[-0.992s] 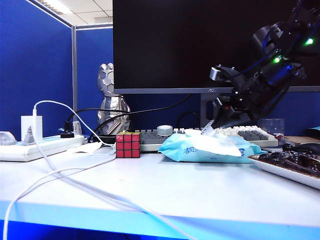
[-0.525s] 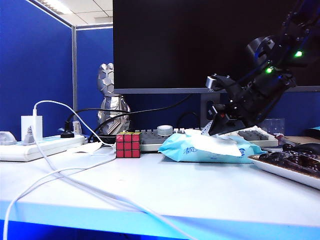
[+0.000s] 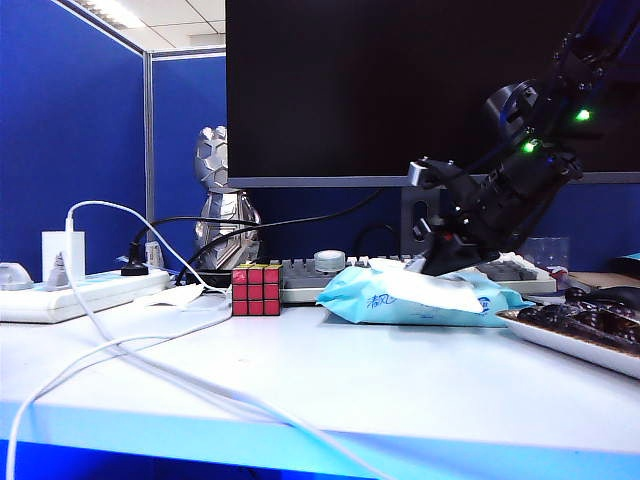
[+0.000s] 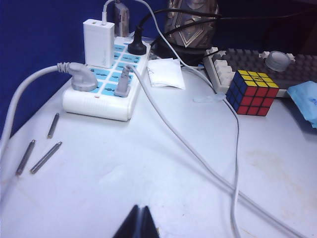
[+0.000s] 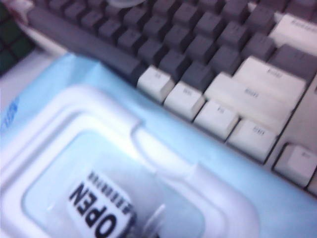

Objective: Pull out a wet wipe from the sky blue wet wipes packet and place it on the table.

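The packet (image 3: 415,295) lies toward the table's (image 3: 330,385) back right, just before the keyboard (image 3: 500,268), with no wipe drawn out yet. The right end effector (image 3: 440,262) is down on its white flap (image 5: 124,163), jaws closed; whether it grips anything I cannot tell. The left end effector (image 4: 140,223), closed and empty, hangs over the table's left side.

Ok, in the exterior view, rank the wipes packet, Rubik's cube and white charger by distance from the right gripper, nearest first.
1. Sky blue wet wipes packet: directly under the right gripper, which is down at its top.
2. Rubik's cube: left of the packet.
3. White charger: far left, on the power strip.
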`<action>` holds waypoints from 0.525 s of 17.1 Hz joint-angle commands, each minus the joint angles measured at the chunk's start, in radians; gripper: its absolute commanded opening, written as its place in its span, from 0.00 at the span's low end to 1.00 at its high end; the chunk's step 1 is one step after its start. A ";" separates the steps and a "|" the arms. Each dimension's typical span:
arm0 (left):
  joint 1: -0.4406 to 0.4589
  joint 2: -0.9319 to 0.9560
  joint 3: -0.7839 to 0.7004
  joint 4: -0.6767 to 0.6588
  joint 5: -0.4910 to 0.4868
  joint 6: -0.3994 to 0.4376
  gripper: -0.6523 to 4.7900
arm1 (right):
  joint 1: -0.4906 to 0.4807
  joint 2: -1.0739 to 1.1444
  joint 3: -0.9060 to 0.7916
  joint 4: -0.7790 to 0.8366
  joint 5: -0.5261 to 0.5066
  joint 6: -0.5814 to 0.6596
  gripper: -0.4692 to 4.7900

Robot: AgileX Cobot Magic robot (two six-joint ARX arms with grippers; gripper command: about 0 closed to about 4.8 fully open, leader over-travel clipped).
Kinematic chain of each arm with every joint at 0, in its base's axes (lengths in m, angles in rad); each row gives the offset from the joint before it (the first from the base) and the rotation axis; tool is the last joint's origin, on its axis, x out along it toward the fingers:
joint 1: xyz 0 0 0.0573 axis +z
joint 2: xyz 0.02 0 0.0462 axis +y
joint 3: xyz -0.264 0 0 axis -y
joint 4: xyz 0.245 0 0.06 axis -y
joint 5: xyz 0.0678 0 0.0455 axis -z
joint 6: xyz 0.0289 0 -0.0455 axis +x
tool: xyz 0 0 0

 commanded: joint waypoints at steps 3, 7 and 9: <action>0.000 -0.003 -0.001 -0.012 0.004 -0.001 0.12 | 0.001 -0.006 0.005 0.034 -0.005 0.005 0.08; 0.000 -0.003 -0.001 -0.012 0.005 -0.001 0.12 | 0.001 -0.043 0.050 0.048 -0.006 0.027 0.08; 0.001 -0.003 -0.001 -0.012 0.005 -0.001 0.12 | 0.001 -0.071 0.100 0.023 -0.005 0.039 0.08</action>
